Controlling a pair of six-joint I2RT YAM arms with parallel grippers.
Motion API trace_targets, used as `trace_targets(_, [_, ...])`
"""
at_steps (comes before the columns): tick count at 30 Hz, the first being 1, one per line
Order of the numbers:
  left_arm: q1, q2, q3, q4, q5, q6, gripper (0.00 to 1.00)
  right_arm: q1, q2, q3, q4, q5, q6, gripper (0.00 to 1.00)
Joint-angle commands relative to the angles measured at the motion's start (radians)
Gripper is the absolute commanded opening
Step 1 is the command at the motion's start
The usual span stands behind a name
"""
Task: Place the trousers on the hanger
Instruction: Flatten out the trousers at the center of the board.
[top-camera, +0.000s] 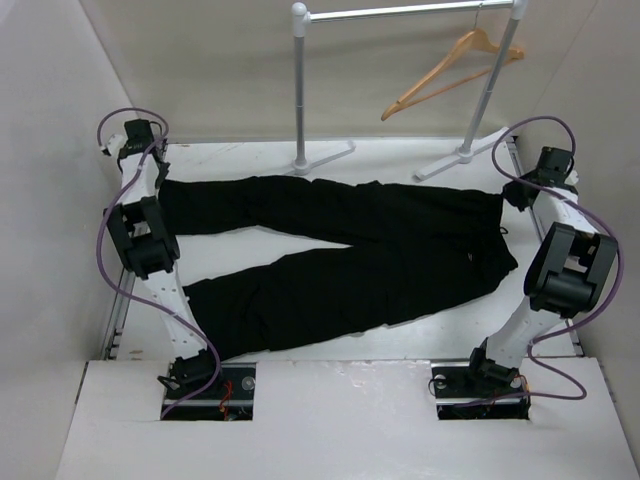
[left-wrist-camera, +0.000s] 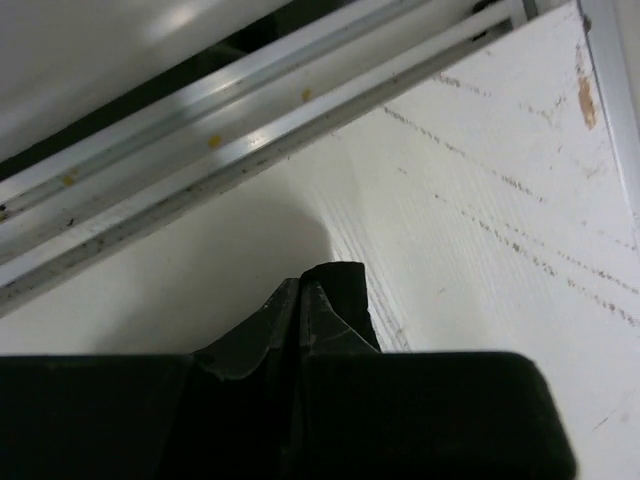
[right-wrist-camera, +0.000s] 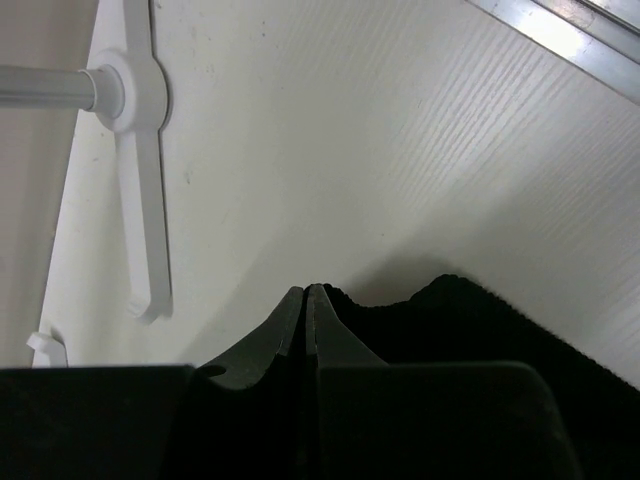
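The black trousers (top-camera: 350, 250) lie flat on the white table, waist to the right, both legs stretched left. My left gripper (top-camera: 150, 180) is at the hem of the far leg. In the left wrist view it (left-wrist-camera: 303, 285) is shut, with a corner of black cloth (left-wrist-camera: 345, 300) sticking out by its right finger. My right gripper (top-camera: 512, 196) is at the far corner of the waist. In the right wrist view it (right-wrist-camera: 306, 290) is shut at the edge of the waistband (right-wrist-camera: 470, 320). The tan wooden hanger (top-camera: 450, 72) hangs on the rail at the back right.
The grey rail stand (top-camera: 300, 90) stands behind the trousers, its white feet on the table; one foot (right-wrist-camera: 140, 200) shows in the right wrist view. Aluminium edge rails (left-wrist-camera: 250, 120) run along the table's sides. White walls close in at left and right.
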Motion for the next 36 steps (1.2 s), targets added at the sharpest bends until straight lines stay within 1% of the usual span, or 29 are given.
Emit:
trace_targets(1, [0.004,-0.062,0.055,0.005,-0.033,-0.009,0.0,-0.018,0.02,0.071,0.061,0.02,0.013,0.07])
trace_targets(4, [0.0,-0.03,0.086,0.005,-0.05,0.002,0.01,-0.018,0.072,0.105,0.049,0.038,0.012,0.06])
trace_targets(7, [-0.005,0.029,0.143,0.017,-0.085,0.022,0.03,-0.02,0.115,0.139,0.053,0.057,0.013,0.06])
trace_targets(11, [-0.025,0.079,0.192,0.039,-0.079,0.023,0.12,-0.017,0.156,0.212,0.018,0.063,0.004,0.07])
trace_targets(13, [-0.032,0.068,0.191,0.069,-0.048,0.029,0.19,-0.011,0.158,0.226,0.016,0.063,0.006,0.07])
trace_targets(17, [-0.029,0.03,0.192,0.096,-0.005,0.031,0.2,0.002,0.179,0.261,-0.001,0.063,0.023,0.08])
trace_targets(19, [-0.026,0.013,0.191,0.071,-0.004,0.028,0.25,0.006,0.198,0.28,-0.016,0.068,0.026,0.12])
trace_targets(21, [-0.02,-0.05,0.114,0.03,0.002,0.02,0.38,0.012,0.2,0.284,-0.024,0.068,0.032,0.2])
trace_targets(22, [-0.02,-0.103,0.042,0.013,0.008,0.02,0.42,0.014,0.192,0.275,-0.016,0.068,0.035,0.29])
trace_targets(24, [-0.031,-0.249,-0.176,0.027,0.005,0.02,0.46,0.023,0.169,0.263,-0.017,0.069,0.036,0.44])
trace_targets(26, [-0.041,-0.413,-0.419,0.1,-0.002,-0.012,0.5,0.031,0.123,0.229,-0.021,0.081,0.042,0.55])
trace_targets(27, [-0.043,-0.48,-0.514,0.115,0.005,-0.042,0.5,0.034,0.091,0.203,-0.016,0.092,0.049,0.59])
trace_targets(30, [-0.046,-0.603,-0.708,0.145,0.039,-0.101,0.51,0.051,-0.019,0.111,-0.004,0.117,0.064,0.67])
trace_targets(33, [-0.057,-0.615,-0.786,0.186,0.109,-0.101,0.52,0.092,-0.115,0.025,0.004,0.141,0.07,0.7])
trace_targets(36, [-0.068,-0.56,-0.797,0.221,0.153,-0.106,0.52,0.138,-0.195,-0.056,0.01,0.15,0.079,0.7])
